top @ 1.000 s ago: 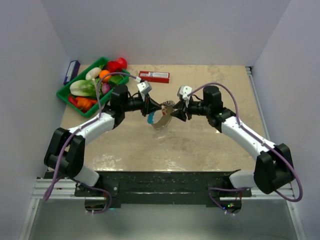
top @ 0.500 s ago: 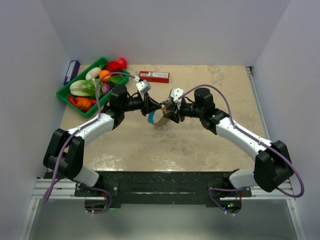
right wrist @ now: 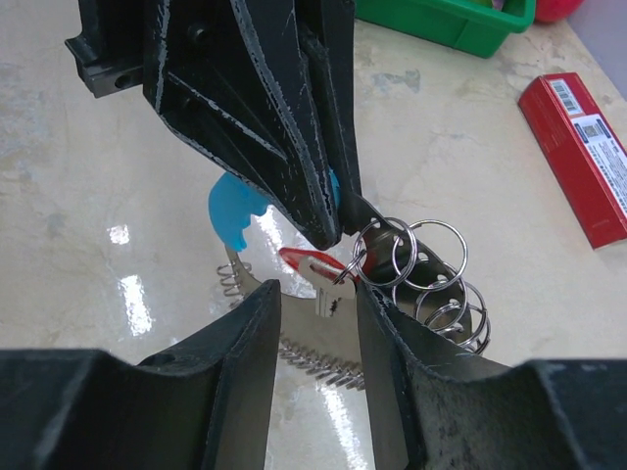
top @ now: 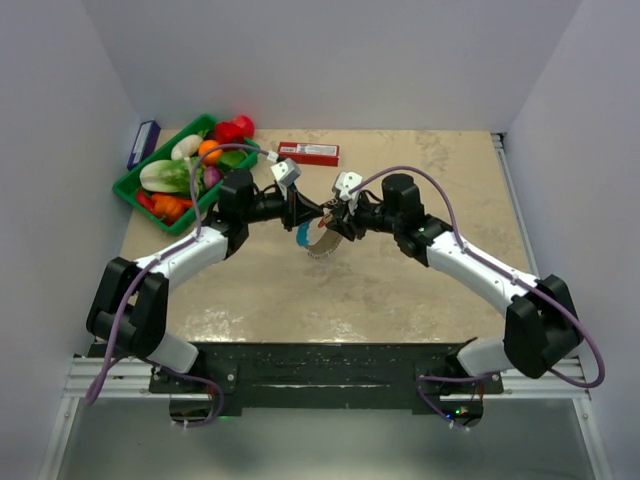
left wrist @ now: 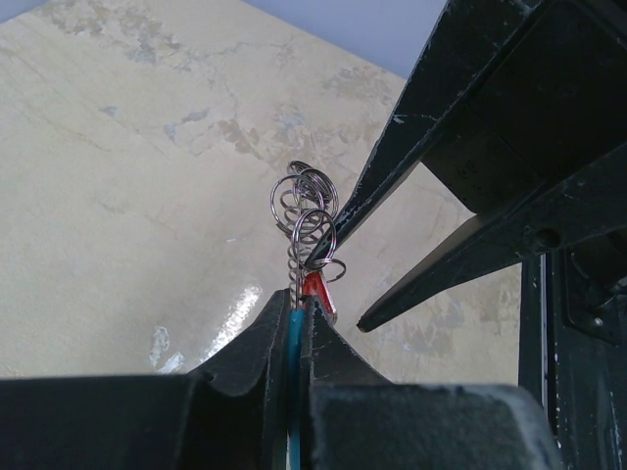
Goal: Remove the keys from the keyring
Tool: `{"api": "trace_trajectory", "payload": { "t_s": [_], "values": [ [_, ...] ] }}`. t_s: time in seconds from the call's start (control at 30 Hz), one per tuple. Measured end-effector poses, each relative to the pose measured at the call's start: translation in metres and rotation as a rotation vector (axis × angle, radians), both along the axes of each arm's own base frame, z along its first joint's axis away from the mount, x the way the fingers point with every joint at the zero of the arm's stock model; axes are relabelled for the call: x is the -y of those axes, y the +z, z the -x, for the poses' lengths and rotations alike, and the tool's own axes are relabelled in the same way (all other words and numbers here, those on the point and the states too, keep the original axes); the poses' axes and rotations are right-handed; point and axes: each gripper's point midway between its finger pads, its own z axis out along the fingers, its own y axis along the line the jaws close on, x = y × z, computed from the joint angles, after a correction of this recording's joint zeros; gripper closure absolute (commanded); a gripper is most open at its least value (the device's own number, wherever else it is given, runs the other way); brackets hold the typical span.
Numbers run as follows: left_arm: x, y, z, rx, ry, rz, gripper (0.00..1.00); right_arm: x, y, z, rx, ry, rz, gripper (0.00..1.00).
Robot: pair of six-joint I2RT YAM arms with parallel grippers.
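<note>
My left end effector [left wrist: 294, 305] is clamped tight on the bright blue curved section of the thin, floppy keyring [right wrist: 232, 211], holding it above the middle of the marbled beige desk [top: 380, 290]. The loop hangs down toward the desk, fringed with small silvery coils [right wrist: 421, 259]. My right end effector [right wrist: 315, 308] is narrowly parted. It straddles the red-headed key [right wrist: 309, 261], whose blade points into the gap. I cannot tell whether they touch.

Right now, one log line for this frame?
left pincer: shut on keyring blue section | right pincer: open, straddling red key | red key: not yet off
</note>
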Motion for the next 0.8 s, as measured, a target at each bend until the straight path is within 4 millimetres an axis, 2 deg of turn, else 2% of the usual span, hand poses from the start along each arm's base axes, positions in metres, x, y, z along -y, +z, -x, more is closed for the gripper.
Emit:
{"api": "trace_trajectory", "payload": {
  "t_s": [0.57, 0.8],
  "values": [
    [-0.001, 0.002, -0.003, 0.01, 0.011, 0.003, 1.0, 0.003, 0.001, -0.007, 0.014, -0.049, 0.012, 0.59],
    [-0.002, 0.001, -0.004, 0.01, 0.02, 0.001, 1.0, 0.003, 0.012, -0.013, 0.037, -0.07, 0.006, 0.61]
  ]
}}
